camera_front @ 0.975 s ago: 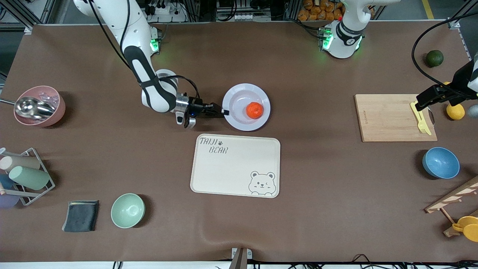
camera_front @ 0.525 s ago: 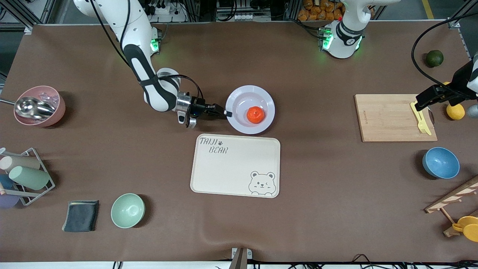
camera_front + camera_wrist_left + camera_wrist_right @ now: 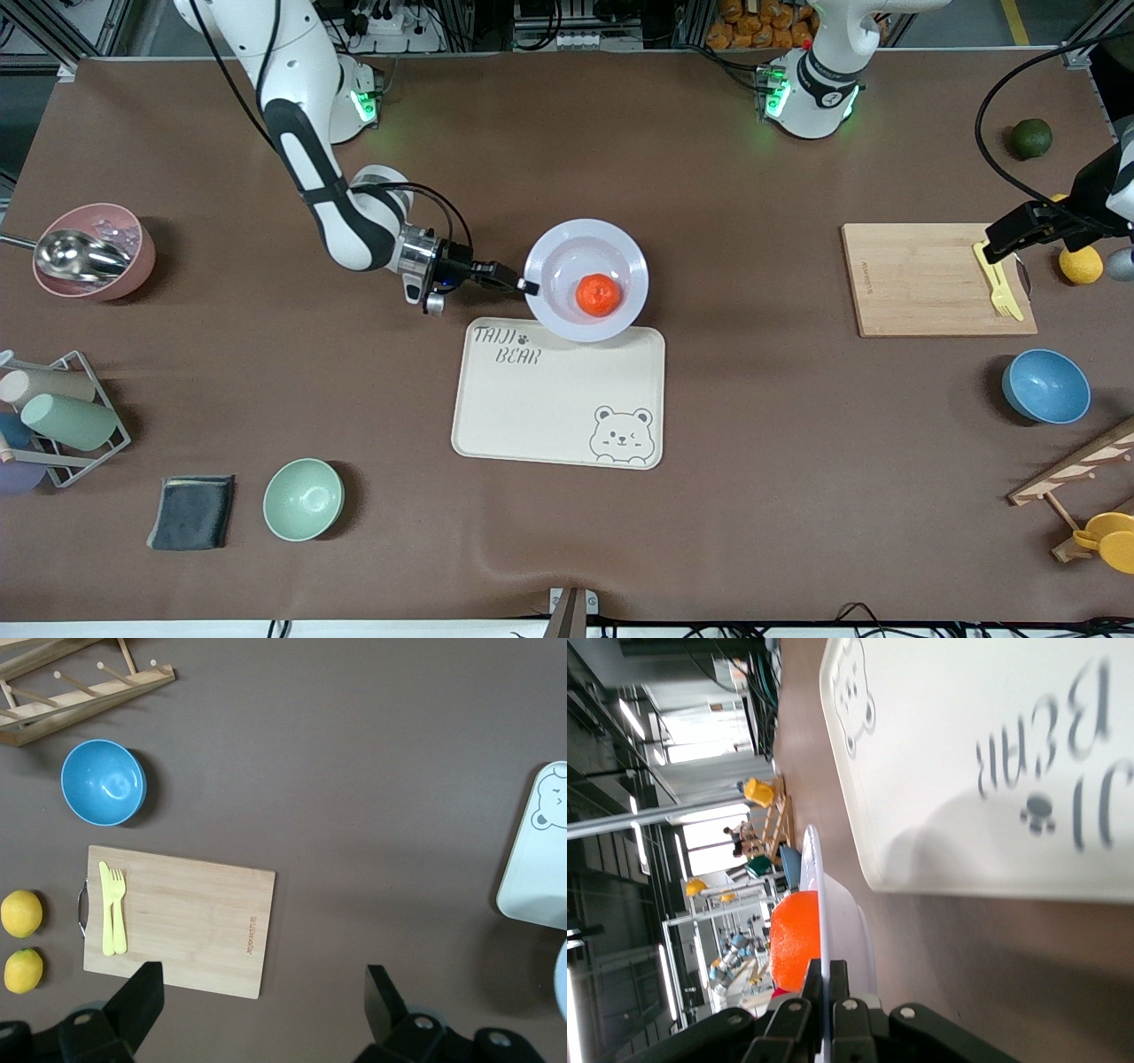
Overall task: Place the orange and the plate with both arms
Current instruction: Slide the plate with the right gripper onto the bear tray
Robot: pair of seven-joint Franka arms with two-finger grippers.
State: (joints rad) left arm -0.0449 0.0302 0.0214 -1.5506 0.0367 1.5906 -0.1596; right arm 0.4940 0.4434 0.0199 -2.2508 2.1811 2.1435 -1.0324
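My right gripper [image 3: 523, 286] is clamped tight on the rim of the plate [image 3: 554, 252], pinching the edge that faces the right arm's end of the table. The plate hangs out from my fingertips, lifted off the table, and part of it overlaps the edge of the cream tray [image 3: 549, 416], the edge with the "TAIJI BEAR" lettering. In my right wrist view the plate's rim [image 3: 818, 930] runs straight out from between my fingers [image 3: 788, 1023], and the tray [image 3: 992, 744] lies below it with the bear print showing. The orange [image 3: 597, 294] sits in the plate's well, a little past its middle as seen from my fingertips, and in the right wrist view it bulges up [image 3: 795, 939] just ahead of my grip.

My left gripper [image 3: 1001, 241] waits spread wide and empty, up in the air over the wooden cutting board [image 3: 921, 279] at the left arm's end of the table. Its wrist view shows both fingers [image 3: 142, 997] standing well apart above that board [image 3: 190, 917], with the yellow fork [image 3: 112, 908] lying on it.
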